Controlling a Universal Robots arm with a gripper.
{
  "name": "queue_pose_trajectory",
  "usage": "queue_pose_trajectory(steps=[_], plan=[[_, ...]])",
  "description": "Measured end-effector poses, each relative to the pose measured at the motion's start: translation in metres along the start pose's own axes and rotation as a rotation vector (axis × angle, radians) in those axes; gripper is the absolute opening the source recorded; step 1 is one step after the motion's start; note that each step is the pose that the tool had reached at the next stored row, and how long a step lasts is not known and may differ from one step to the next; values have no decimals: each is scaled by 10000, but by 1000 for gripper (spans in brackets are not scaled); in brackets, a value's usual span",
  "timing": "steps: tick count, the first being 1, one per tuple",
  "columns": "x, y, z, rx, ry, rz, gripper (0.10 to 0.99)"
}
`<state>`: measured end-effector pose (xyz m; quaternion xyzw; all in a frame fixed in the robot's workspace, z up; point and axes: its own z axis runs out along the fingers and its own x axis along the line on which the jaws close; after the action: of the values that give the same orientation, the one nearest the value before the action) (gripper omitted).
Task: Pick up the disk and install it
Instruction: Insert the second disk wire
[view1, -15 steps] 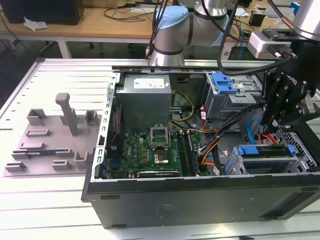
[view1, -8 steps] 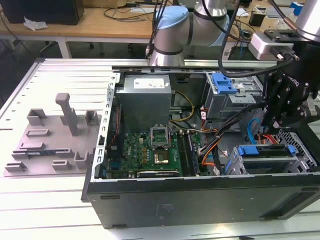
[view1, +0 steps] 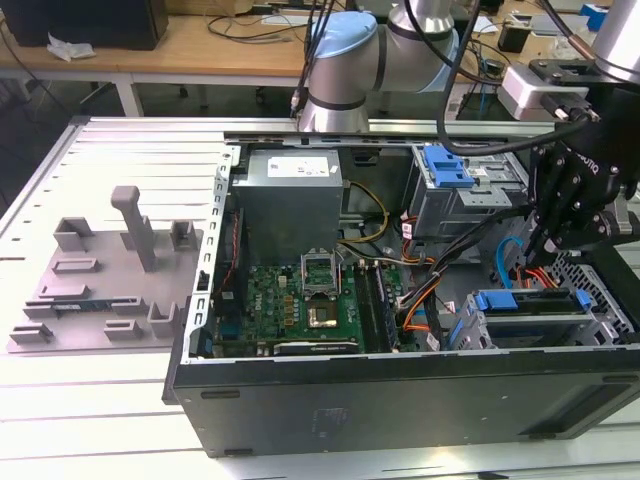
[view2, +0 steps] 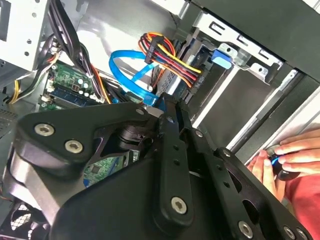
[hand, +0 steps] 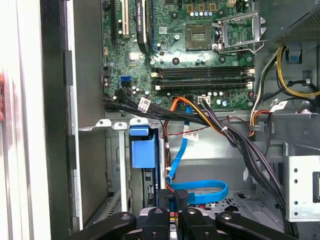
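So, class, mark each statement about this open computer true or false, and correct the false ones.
1. The black computer case lies open, its green motherboard exposed. True.
2. The black gripper hangs over the grey fixture tray. False: it is above the case, at the exterior view's right.
3. A person's hand appears beside the case in the second wrist view. True.
4. A cooling fan covers the square processor socket. False: the socket is bare.

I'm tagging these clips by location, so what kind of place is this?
Probably a robotics lab or workshop: an open computer case lies on a slotted metal table, under a robot arm, with cluttered wooden desks behind.
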<state>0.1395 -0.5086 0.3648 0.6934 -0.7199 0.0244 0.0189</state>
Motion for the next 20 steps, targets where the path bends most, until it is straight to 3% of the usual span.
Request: queue_pose_trajectory(steps=[4, 20], plan=[[159, -6, 14, -1, -29, 0, 161], [167, -38, 75, 0, -27, -1, 161]])
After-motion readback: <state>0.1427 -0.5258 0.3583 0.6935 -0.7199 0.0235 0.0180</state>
